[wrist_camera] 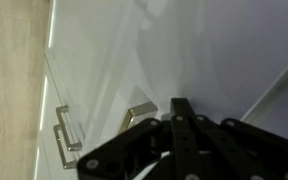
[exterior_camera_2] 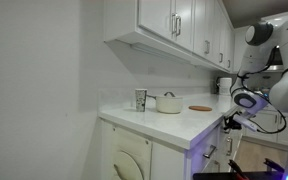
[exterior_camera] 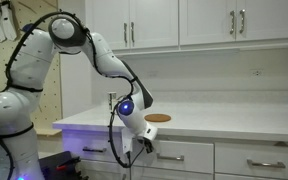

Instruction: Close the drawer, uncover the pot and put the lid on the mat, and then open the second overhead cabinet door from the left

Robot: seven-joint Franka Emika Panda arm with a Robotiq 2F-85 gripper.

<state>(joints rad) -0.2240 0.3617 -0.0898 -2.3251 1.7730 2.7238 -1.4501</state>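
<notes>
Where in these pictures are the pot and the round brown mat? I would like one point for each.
pot point(exterior_camera_2: 170, 104), in an exterior view, on the middle of its cream side wall.
mat point(exterior_camera_2: 200, 108), in an exterior view, on the middle of its flat brown top.
</notes>
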